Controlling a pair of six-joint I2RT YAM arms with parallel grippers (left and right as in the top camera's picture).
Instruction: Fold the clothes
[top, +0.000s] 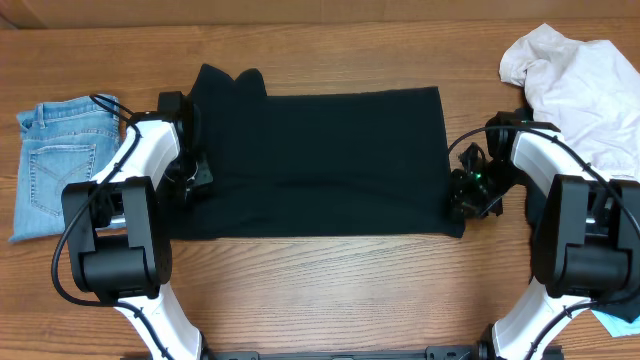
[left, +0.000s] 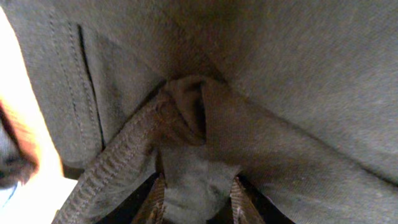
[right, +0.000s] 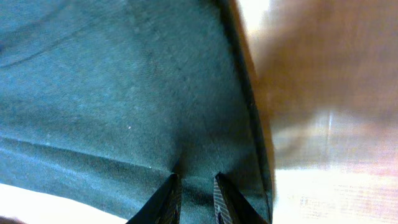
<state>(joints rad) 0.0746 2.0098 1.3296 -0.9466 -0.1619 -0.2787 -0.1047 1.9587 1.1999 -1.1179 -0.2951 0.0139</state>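
Black top, flat: left gripper and right gripper each part open at an opposite edge (likely to lift for folding).

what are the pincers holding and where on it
Neither holds the black top: the left pincer is part open over a bunched fold at its left edge, the right pincer is part open on it just inside the right hem.

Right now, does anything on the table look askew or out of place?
The black top lies flat except its far-left corner, which bunches past the straight edge. The off-white shirt sits crumpled at far right.
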